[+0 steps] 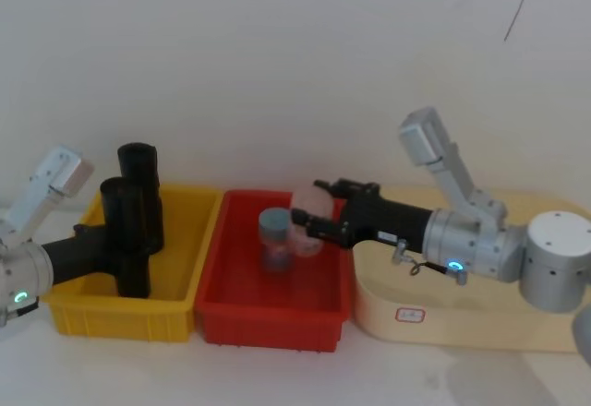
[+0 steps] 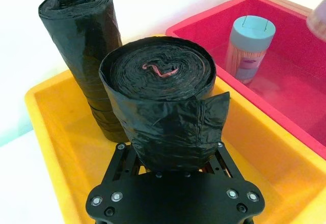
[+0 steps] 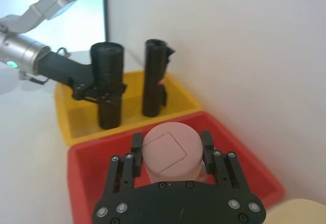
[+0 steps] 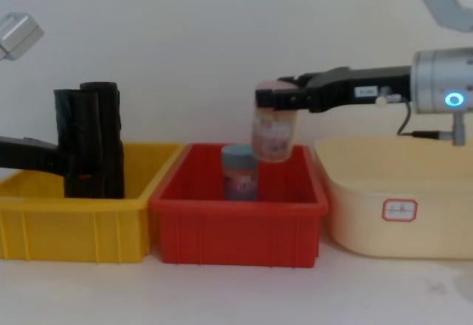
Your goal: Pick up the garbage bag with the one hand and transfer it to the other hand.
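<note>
Two black garbage bag rolls stand upright in the yellow bin point(image 1: 120, 314). My left gripper point(image 1: 113, 244) is shut on the nearer garbage bag roll point(image 1: 125, 235), gripping its lower half; this roll point(image 2: 163, 107) sits large in the left wrist view. The other roll point(image 1: 140, 194) stands just behind it, untouched. I cannot tell whether the held roll is clear of the bin floor. My right gripper point(image 1: 309, 220) hangs over the red bin point(image 1: 268, 318), shut on a pink-lidded jar point(image 4: 273, 133), which the fingers point(image 3: 206, 147) clamp on both sides.
A blue-lidded jar point(image 1: 274, 237) stands in the red bin beneath the right gripper. A cream tub point(image 1: 462, 318) sits to the right under the right arm. The three containers stand side by side against a white wall.
</note>
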